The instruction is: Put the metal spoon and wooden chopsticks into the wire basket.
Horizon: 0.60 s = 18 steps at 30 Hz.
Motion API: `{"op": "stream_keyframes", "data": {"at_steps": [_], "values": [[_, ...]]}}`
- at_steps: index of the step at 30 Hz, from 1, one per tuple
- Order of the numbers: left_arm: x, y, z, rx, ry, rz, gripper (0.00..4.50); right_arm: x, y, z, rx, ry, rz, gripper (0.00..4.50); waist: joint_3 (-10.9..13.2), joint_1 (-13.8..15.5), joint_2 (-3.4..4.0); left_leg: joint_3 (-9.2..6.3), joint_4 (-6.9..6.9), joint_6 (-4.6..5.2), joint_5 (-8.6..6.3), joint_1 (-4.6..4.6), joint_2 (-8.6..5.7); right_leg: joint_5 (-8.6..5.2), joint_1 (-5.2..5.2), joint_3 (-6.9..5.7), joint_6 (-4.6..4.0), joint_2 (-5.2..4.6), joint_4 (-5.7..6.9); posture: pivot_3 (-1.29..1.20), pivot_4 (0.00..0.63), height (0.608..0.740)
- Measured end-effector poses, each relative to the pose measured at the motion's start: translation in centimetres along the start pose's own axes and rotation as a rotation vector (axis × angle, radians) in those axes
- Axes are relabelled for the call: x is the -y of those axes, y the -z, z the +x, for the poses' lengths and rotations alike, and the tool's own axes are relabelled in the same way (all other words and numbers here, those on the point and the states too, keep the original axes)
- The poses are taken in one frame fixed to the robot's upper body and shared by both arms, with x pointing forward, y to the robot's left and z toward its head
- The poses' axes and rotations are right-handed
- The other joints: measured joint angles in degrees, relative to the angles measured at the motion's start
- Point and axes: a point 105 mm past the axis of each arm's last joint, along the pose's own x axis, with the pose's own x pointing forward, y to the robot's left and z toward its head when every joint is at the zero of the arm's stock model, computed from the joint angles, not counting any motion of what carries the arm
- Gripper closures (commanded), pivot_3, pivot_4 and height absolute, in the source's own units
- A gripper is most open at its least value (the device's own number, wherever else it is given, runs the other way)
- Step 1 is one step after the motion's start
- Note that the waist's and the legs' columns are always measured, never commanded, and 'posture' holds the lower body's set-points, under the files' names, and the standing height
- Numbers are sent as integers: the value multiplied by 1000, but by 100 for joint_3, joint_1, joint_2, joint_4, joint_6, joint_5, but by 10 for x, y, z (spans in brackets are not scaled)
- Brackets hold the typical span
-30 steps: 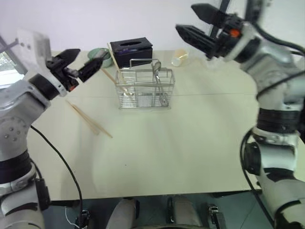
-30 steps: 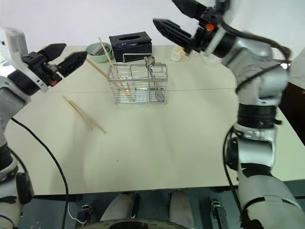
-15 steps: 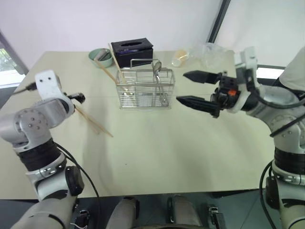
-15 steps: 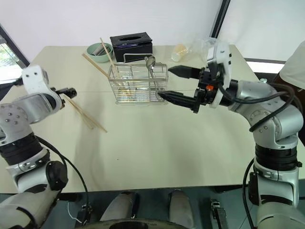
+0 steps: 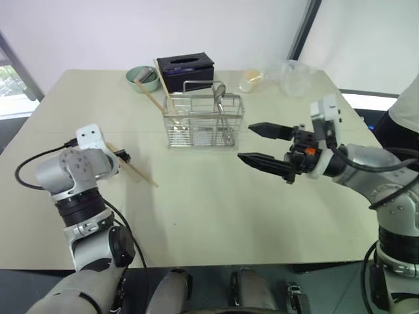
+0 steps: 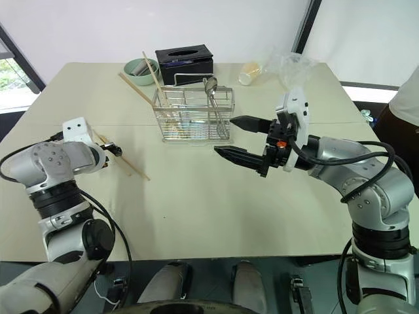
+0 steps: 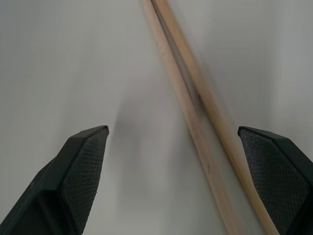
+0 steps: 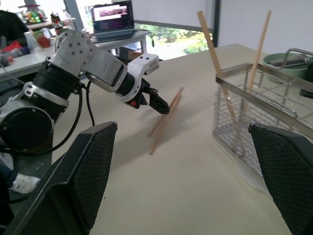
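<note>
The wire basket [image 5: 203, 122] stands at the table's far middle. The metal spoon [image 5: 220, 91] is upright inside it, bowl up, and a pair of wooden sticks [image 5: 160, 80] leans out of its left end. A second pair of wooden chopsticks [image 5: 136, 171] lies flat on the table to the basket's left. My left gripper [image 7: 172, 129] hangs open, tilted down just above them, and the sticks [image 7: 198, 110] run between its fingers [image 7: 80, 171]. My right gripper [image 5: 245, 142] is open and empty, held level to the right of the basket and pointing left.
Behind the basket are a black tissue box [image 5: 185, 69] and a green bowl [image 5: 141, 77]. A small cup [image 5: 249, 80] and a clear plastic bag [image 5: 294, 75] sit at the far right. A person's sleeve [image 5: 409, 108] shows past the right edge.
Both arms came down. The left gripper dropped from beside the basket to just over the flat chopsticks and tipped downward. The right gripper sank from high up to a lower spot, still well above the table, beside the basket.
</note>
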Motion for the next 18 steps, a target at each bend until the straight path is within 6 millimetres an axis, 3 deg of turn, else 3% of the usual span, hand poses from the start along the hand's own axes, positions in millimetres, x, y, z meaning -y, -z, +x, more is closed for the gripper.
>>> {"op": "stream_keyframes", "data": {"at_steps": [5,18], "values": [[4,-1,9,-7,-11,8,0,4,-2,0,18,47,11,65,0,5,-1,0,-1,0,0,-3,-2,0,0,0,0,-2,-3,0,150,649],[0,5,7,1,-51,-7,0,9,2,-4,20,101,38,65,0,2,-1,2,-1,0,0,-2,-2,1,0,-1,3,-4,-3,0,150,649]]}}
